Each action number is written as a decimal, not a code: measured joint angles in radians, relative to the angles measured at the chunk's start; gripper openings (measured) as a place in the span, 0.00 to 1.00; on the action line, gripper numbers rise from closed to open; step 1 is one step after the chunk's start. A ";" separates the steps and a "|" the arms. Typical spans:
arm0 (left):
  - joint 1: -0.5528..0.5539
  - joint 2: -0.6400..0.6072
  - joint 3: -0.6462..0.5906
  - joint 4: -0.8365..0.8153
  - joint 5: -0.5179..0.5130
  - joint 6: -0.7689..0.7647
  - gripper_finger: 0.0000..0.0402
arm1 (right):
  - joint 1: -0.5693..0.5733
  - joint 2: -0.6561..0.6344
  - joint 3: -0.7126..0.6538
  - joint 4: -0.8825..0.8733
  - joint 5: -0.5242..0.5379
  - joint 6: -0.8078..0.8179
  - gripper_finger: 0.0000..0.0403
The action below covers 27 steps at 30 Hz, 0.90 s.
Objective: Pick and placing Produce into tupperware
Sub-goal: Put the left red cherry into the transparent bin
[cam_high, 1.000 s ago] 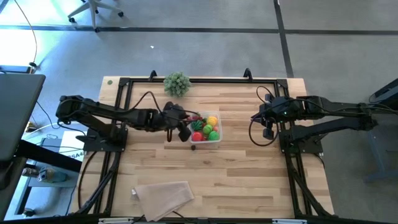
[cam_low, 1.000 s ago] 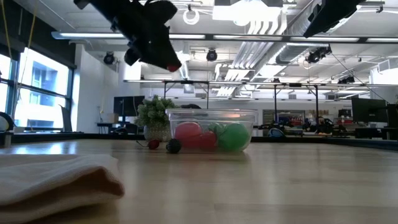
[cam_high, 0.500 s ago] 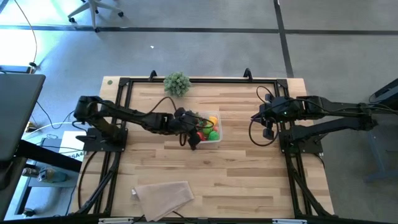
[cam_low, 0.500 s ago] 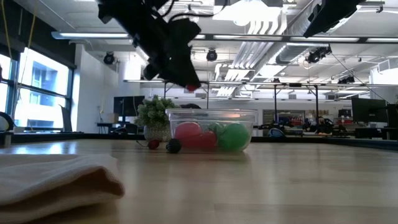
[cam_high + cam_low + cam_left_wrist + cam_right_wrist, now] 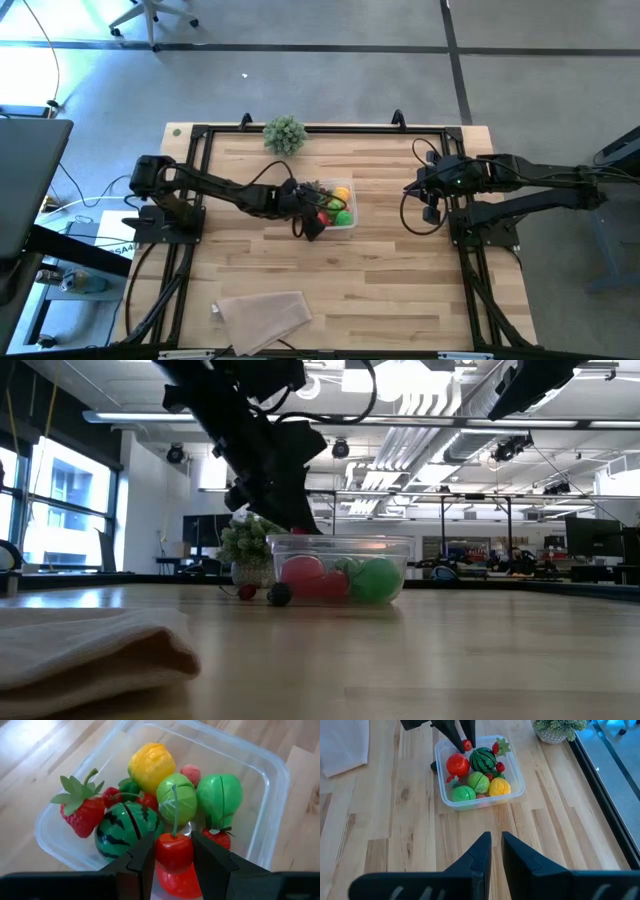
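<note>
Left gripper [image 5: 172, 854]: jaws pinch a small glossy red toy cherry [image 5: 173, 852] just above the clear rounded plastic tupperware [image 5: 272, 775].
Handling: looks light, hard, slippery; best pinched across its round body.
Right gripper [image 5: 491, 845]: jaws closed, empty, waiting well apart.

The room is bright, with lamps on the ceiling [image 5: 420, 380] and daylight from a window [image 5: 70, 510] at nine o'clock. The near cloth [image 5: 90, 650] looks blurry and soft.
</note>
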 joint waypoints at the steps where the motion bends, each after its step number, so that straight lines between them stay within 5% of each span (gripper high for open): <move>1: 0.000 0.007 0.001 0.001 0.000 -0.005 0.27 | 0.000 0.000 0.000 0.000 0.000 0.000 0.09; 27: 0.000 0.034 0.000 0.004 0.039 -0.022 0.33 | 0.000 0.000 0.000 0.000 0.000 0.000 0.09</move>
